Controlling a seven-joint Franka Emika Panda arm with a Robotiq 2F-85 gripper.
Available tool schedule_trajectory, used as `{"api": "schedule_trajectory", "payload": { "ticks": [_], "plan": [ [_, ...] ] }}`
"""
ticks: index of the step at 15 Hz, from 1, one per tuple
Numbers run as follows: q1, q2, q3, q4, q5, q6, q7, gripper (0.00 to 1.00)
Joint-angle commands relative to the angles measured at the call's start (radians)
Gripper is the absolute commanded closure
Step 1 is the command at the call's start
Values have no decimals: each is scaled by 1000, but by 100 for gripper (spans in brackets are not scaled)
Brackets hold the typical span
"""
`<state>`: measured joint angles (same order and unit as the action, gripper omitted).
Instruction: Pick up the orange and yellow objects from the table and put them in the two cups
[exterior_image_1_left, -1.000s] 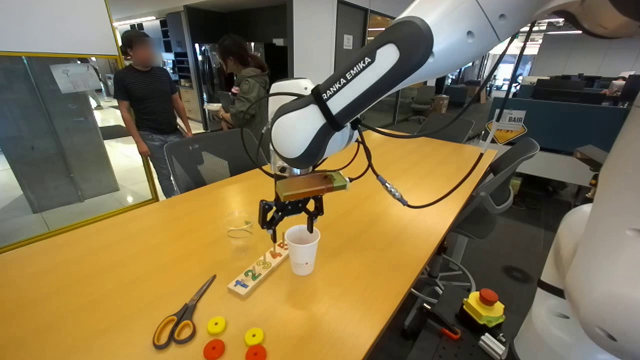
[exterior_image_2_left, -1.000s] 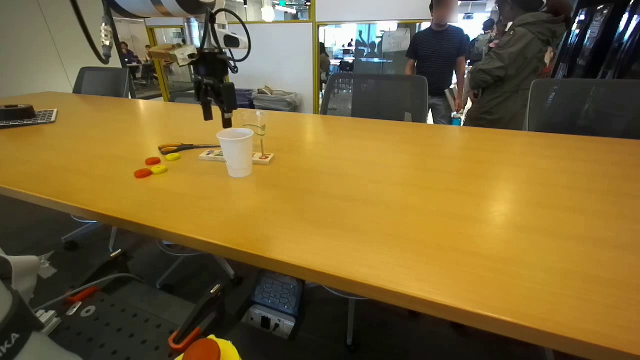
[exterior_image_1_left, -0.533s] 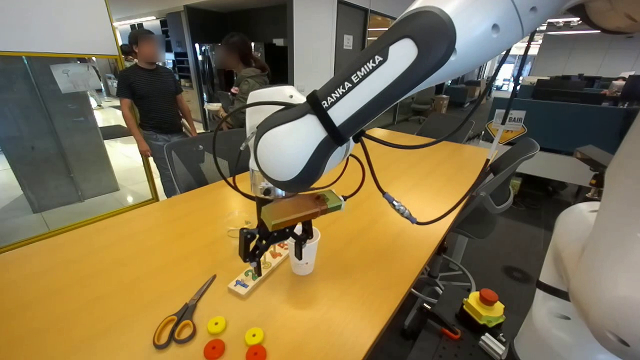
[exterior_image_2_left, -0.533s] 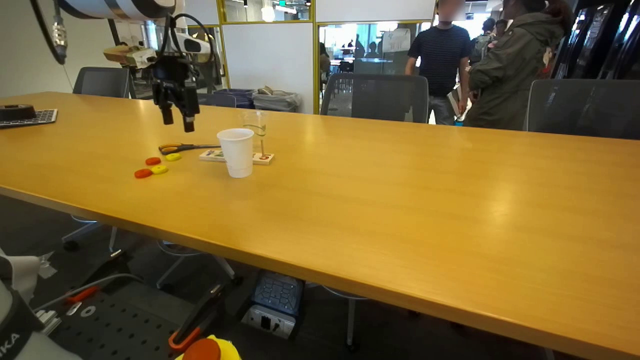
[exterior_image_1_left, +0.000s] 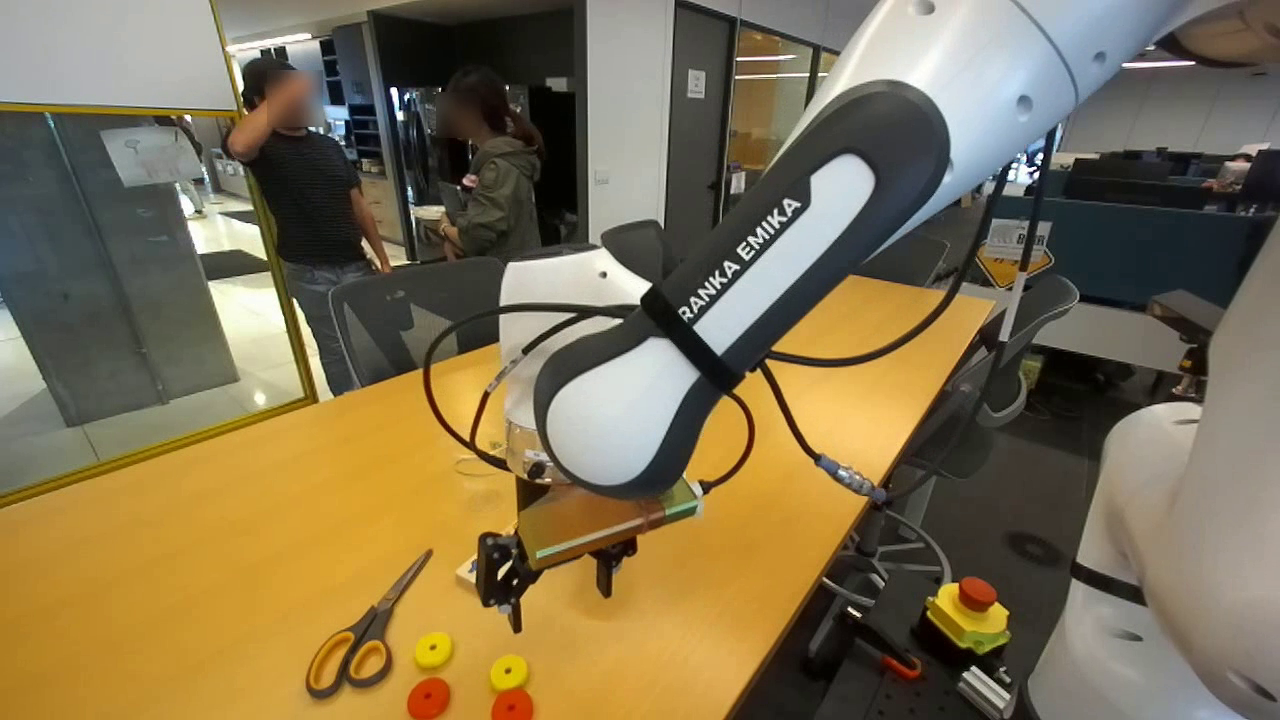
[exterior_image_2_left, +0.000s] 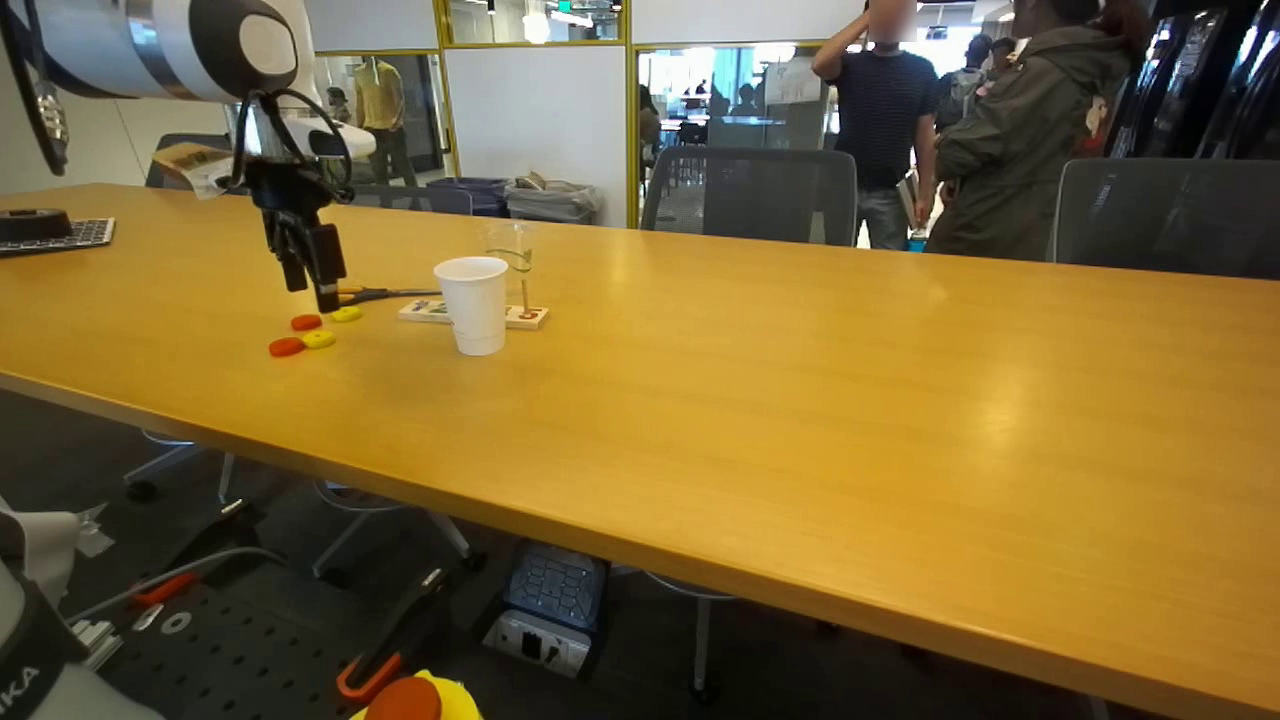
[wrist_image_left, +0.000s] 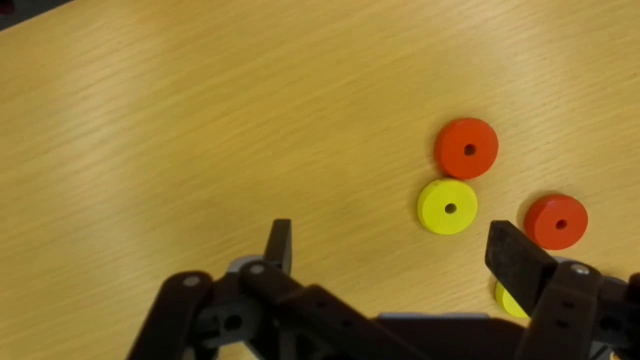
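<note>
Smooth desk, fine wood grain, soft sheen. My hand hovers above it, jaws spread wide, holding nothing. In the wrist view a red-orange disc and a yellow disc touch edge to edge; another red-orange disc shows just past a dark finger, which hides much of another yellow disc. All four lie flat: squat, round, smooth-faced, each bored through the middle.

In an exterior view the white disposable cup stands upright, tapering to its base; paper or plastic, I cannot say, and I cannot see to the bottom of it. Past it stands the clear cup, thin-looking and see-through; whether anything is inside I cannot tell. A flat pale wooden board runs behind the white disposable cup, partly hidden by it, with a slim upright peg and coloured marks too small to read. Near the discs, scissors: closed metal blades, dark handles lined yellow-orange. All four discs are out on the desk, apart from both cups.
</note>
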<state>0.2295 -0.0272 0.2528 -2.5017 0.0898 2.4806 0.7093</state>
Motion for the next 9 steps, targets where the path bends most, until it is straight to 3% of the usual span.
{"api": "schedule_trajectory", "payload": {
  "ticks": [1,9],
  "plan": [
    [18,1,20,-44,-41,98,115,0],
    [43,80,27,-29,-113,187,217,0]
  ]
}}
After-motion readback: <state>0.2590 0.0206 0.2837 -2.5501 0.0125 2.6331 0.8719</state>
